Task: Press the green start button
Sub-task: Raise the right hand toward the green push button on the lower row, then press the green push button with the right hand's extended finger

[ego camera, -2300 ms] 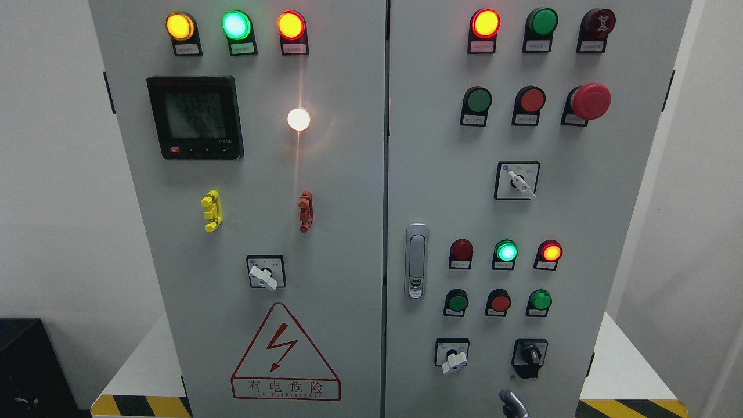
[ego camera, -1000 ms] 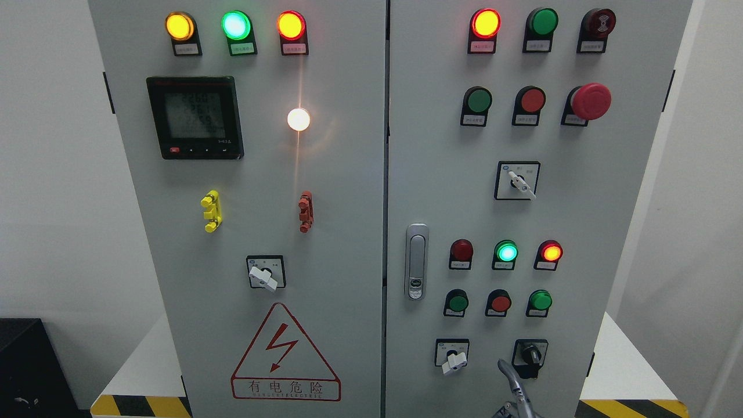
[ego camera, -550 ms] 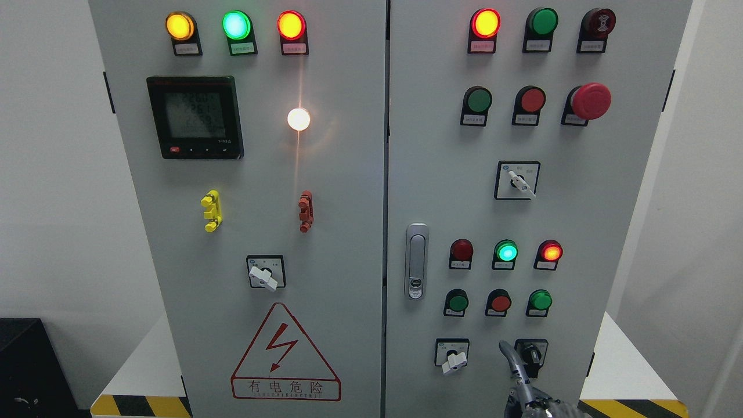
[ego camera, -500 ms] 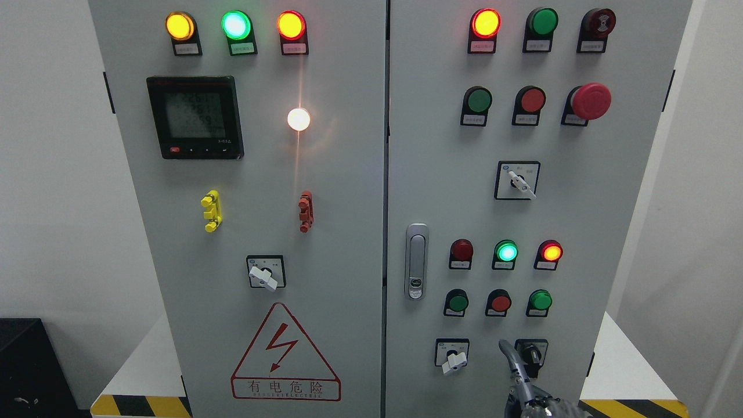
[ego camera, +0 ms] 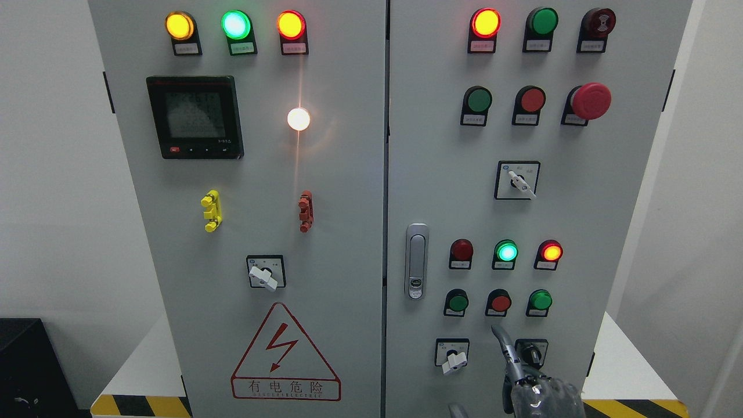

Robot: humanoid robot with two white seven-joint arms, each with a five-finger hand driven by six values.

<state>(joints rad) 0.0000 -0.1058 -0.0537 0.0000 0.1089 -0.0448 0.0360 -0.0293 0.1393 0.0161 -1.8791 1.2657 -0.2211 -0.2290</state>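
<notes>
The right hand comes up from the bottom edge, right of the middle, in front of the right cabinet door. One finger is stretched upward and the others are curled into the palm; it holds nothing. The fingertip is between the white selector and the black selector, just below the red button of the lower row. Whether it touches the door cannot be told.

That row reads green button, red button, second green button; the fingertip lies below the red. Which green button is the start button cannot be read from the small labels. Another green button sits higher on the same door, well apart from the hand.

Above the lower row are three lamps: dark red, lit green, lit red. The door handle is to their left.

At the bottom edge, near the middle, a small grey part shows; what it belongs to cannot be told.
</notes>
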